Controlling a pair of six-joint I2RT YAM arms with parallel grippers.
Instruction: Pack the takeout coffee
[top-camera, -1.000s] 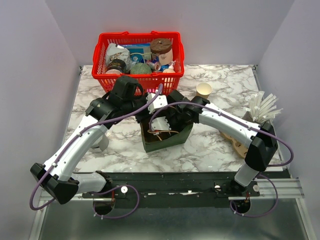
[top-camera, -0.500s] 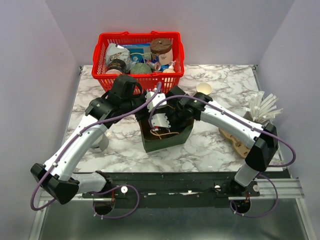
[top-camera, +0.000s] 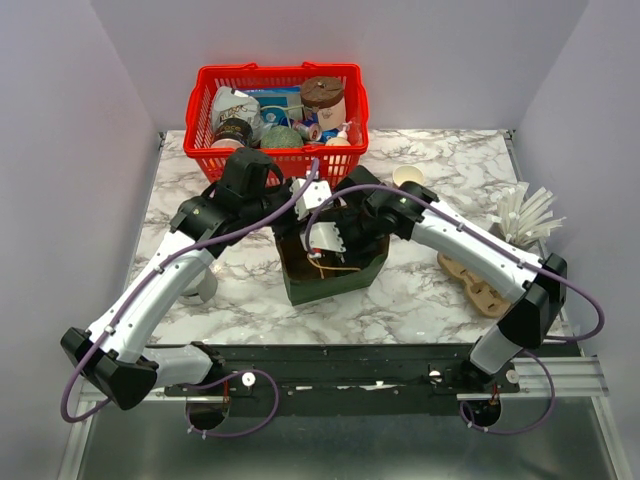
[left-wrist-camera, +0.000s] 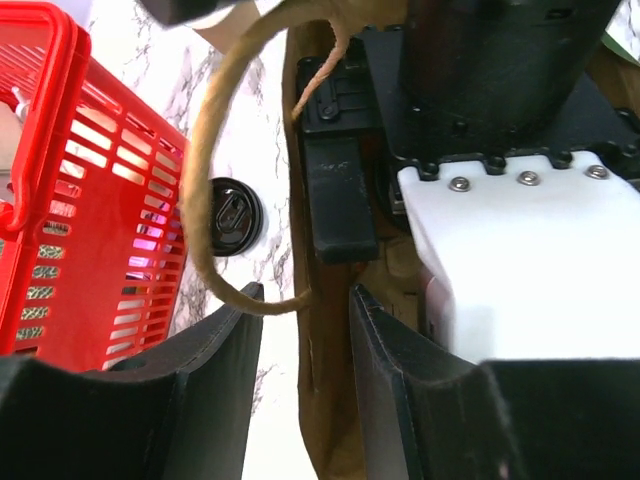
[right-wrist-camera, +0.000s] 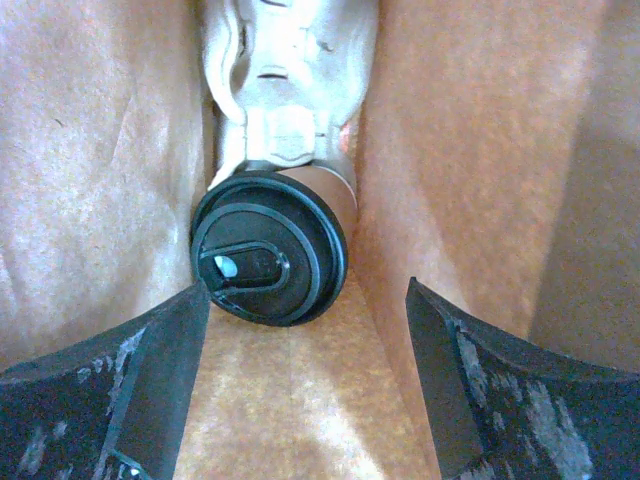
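From above, shows an open tan cup (top-camera: 407, 177) upright on the marble worktop (top-camera: 460, 150), upper right of centre, just behind the right arm and outside the dark paper bag (top-camera: 330, 285) at centre. At the left wrist, finds the left end effector (left-wrist-camera: 305, 300) partly open, clamping nothing, the bag's brown wall standing in its gap. At the right wrist, looks into the bag: right end effector (right-wrist-camera: 307, 290) spread wide and empty, black-lidded cup (right-wrist-camera: 270, 262) at centre, lid toward the camera.

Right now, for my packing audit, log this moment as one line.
right gripper: open inside paper bag, over black-lidded cup | left gripper: open, astride bag's wall | open tan cup: on table
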